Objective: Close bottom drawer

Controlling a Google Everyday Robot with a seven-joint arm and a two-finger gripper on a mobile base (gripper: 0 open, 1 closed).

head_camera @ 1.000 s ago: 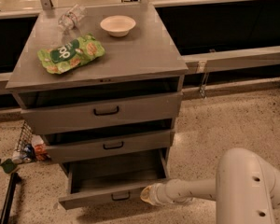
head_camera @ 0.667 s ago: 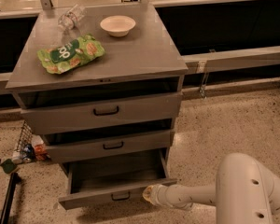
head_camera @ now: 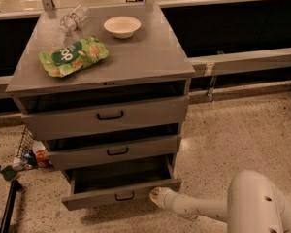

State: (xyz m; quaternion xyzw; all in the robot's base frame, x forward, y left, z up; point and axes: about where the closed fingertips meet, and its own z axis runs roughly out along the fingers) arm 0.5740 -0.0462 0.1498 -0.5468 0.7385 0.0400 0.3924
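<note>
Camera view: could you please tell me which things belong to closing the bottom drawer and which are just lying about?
For the job: bottom drawer, pulled open; gripper, at that drawer front's right end.
Lying about: green snack bag, white bowl and clear bottle on the cabinet top.

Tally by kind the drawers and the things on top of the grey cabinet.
Drawers: 3 (top drawer, middle drawer, bottom drawer)
Green snack bag: 1
White bowl: 1
Clear plastic bottle: 1
Gripper: 1, by the bottom drawer's right end
Total: 7
</note>
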